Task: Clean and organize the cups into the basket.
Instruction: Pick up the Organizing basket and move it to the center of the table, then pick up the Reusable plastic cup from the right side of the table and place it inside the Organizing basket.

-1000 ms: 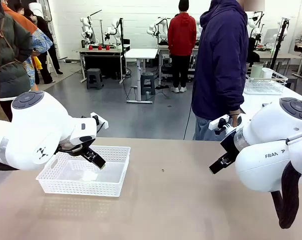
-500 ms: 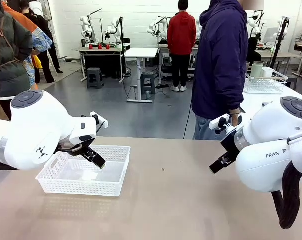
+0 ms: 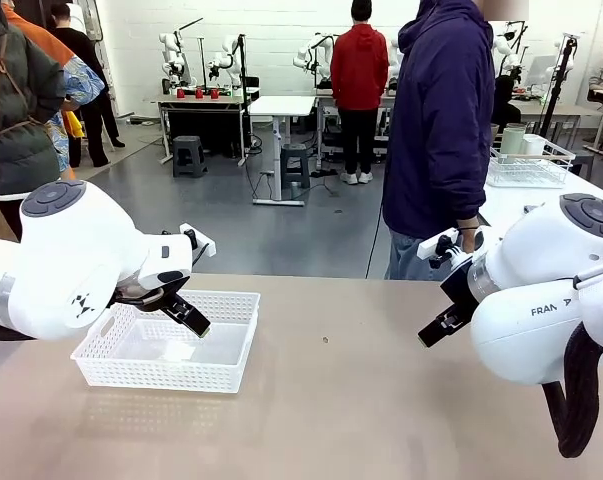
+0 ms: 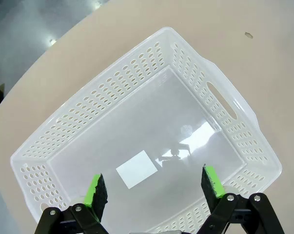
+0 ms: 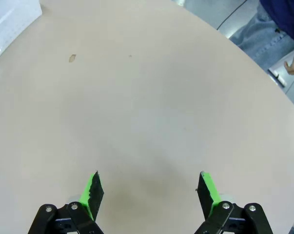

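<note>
"So, how does the left gripper [image 4: 153, 183] sit?"

"Angled downward above the white basket [image 4: 151, 122], fingers spread wide, gripping nothing."

"And the right gripper [image 5: 150, 185]?"

"Also tilted down, wide open and empty over the bare tabletop [image 5: 147, 107]."

"Beyond them?"

"A person in a purple jacket [image 3: 441, 130] stands across the tabletop."
</note>
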You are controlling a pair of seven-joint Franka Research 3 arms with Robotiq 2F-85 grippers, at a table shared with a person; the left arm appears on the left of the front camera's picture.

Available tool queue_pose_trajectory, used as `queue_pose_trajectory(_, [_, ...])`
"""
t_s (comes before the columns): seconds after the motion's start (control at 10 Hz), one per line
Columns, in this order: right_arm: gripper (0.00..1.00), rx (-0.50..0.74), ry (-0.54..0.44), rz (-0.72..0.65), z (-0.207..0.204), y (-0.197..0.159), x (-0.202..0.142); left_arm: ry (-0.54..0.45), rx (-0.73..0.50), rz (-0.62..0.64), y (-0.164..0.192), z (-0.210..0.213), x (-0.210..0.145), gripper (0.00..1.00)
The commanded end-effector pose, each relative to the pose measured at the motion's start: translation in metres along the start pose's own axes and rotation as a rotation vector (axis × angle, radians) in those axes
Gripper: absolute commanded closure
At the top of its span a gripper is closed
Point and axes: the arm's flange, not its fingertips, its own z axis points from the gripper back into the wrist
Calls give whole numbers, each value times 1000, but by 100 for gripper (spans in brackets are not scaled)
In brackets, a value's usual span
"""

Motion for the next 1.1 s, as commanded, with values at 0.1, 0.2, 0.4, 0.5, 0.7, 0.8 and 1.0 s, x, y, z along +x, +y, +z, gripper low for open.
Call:
queue_pose_trajectory(0.1, [0, 0, 0, 0, 0, 0, 0, 0, 0, 0, 0, 0, 0, 0])
queue_pose_trajectory(0.2, [0, 0, 0, 0, 0, 0, 0, 0, 0, 0, 0, 0, 0, 0])
queue_pose_trajectory(0.4, [0, 0, 0, 0, 0, 0, 0, 0, 0, 0, 0, 0, 0, 0])
queue_pose_trajectory(0.5, [0, 0, 0, 0, 0, 0, 0, 0, 0, 0, 0, 0, 0, 0])
queue_pose_trajectory(0.7, [0, -78, -62, 22, 45, 12, -18, 102, -4, -17, 2, 59, -9, 0])
queue_pose_trajectory(0.8, [0, -61, -54, 39, 72, 21, -39, 173, -74, -17, -5, 86, -26, 0])
queue_pose_trajectory(1.0, [0, -57, 26, 88, 105, 39, -66, 244, -114, -76, -7, 117, -49, 0])
